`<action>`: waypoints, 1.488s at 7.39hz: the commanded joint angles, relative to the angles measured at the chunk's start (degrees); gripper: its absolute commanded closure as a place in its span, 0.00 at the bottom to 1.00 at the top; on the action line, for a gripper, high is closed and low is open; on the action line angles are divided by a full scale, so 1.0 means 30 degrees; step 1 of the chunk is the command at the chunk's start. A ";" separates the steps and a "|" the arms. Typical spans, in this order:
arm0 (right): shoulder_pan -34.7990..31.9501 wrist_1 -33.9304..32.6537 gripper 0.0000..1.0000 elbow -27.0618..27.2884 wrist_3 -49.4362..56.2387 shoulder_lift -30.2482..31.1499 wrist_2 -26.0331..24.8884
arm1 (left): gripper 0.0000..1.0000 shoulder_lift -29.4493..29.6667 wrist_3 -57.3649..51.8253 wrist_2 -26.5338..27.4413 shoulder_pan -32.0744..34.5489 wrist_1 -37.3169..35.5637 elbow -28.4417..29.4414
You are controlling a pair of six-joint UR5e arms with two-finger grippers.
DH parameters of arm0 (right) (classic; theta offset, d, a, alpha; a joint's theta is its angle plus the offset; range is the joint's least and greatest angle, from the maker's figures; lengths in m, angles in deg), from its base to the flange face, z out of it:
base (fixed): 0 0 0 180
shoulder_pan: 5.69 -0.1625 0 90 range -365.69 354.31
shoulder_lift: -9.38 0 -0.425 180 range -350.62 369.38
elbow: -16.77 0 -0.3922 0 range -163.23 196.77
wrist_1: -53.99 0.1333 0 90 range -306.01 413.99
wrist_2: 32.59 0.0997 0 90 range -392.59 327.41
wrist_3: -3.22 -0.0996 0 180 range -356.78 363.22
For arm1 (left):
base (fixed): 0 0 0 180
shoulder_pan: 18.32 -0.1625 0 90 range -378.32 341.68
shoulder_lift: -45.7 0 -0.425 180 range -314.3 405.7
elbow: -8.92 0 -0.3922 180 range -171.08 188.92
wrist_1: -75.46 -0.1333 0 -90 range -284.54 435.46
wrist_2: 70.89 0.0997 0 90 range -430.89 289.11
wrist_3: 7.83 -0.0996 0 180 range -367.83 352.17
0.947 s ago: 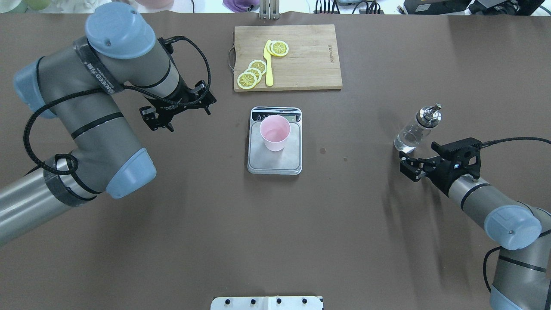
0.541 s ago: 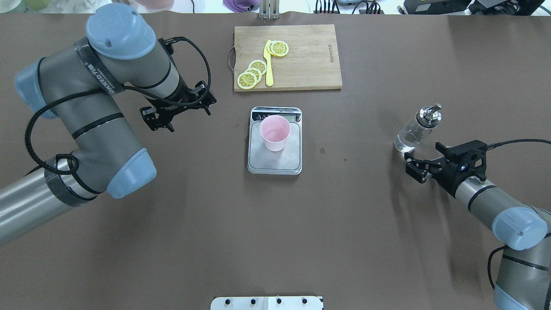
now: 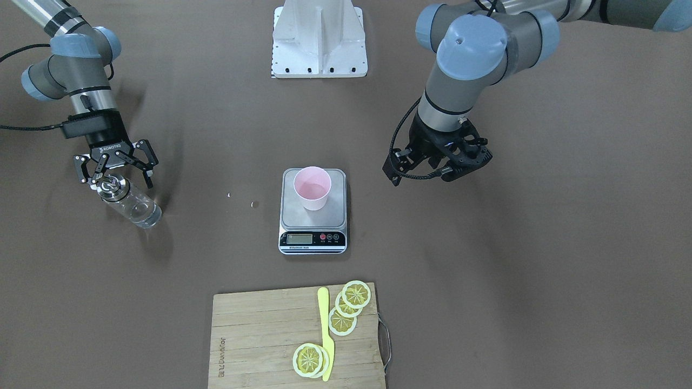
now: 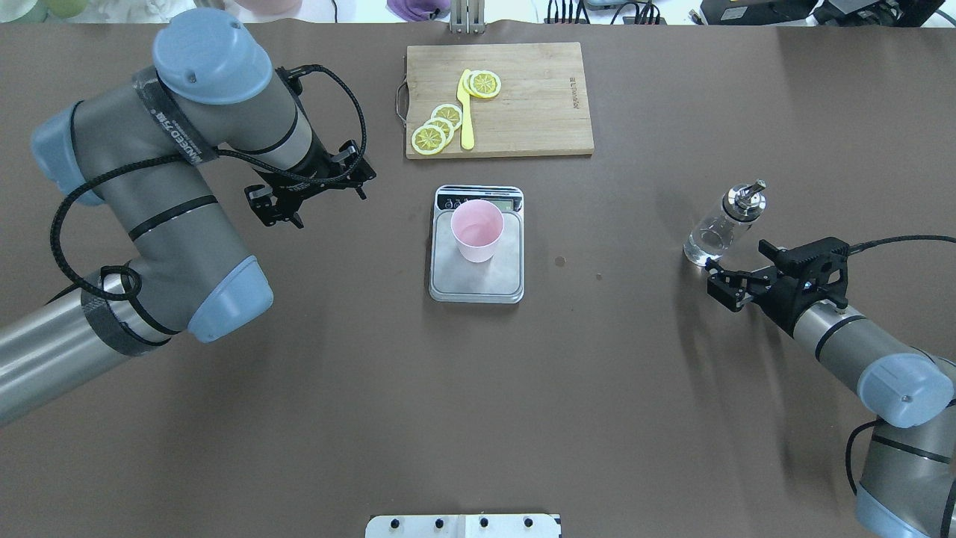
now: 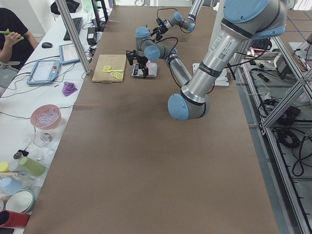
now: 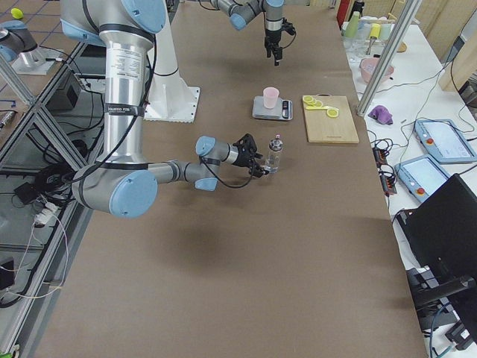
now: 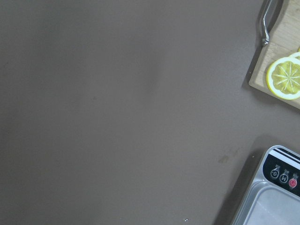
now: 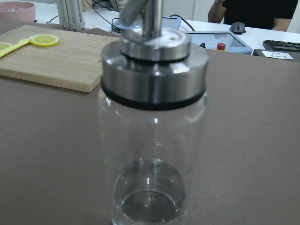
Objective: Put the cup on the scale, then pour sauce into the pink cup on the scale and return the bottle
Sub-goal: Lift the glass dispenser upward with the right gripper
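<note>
The pink cup (image 4: 476, 228) stands upright on the steel scale (image 4: 478, 282) at mid-table, also seen as cup (image 3: 312, 186) on scale (image 3: 313, 220). The glass bottle (image 4: 717, 233) with its metal pourer stands on the table at the right. A little clear sauce (image 8: 150, 197) lies in the bottle (image 8: 152, 140). My right gripper (image 4: 719, 284) is open just behind the bottle and apart from it. My left gripper (image 4: 310, 190) hangs open and empty above the table, left of the scale. Neither wrist view shows any fingers.
A wooden cutting board (image 4: 538, 97) with lemon slices (image 4: 437, 127) and a yellow knife (image 4: 467, 112) lies beyond the scale. The white robot base (image 4: 463, 525) sits at the near edge. A person (image 5: 12, 39) sits beyond the table's far side.
My right gripper has shifted a little close to the bottle, still open. The left arm has barely shifted. Cup, scale and bottle have not moved.
</note>
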 commanded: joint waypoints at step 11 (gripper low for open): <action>-0.1065 -0.0461 0.15 -0.0446 0.0441 -0.1453 0.0596 | 0.02 0.0000 0.0030 -0.0030 -0.0019 0.0121 0.0134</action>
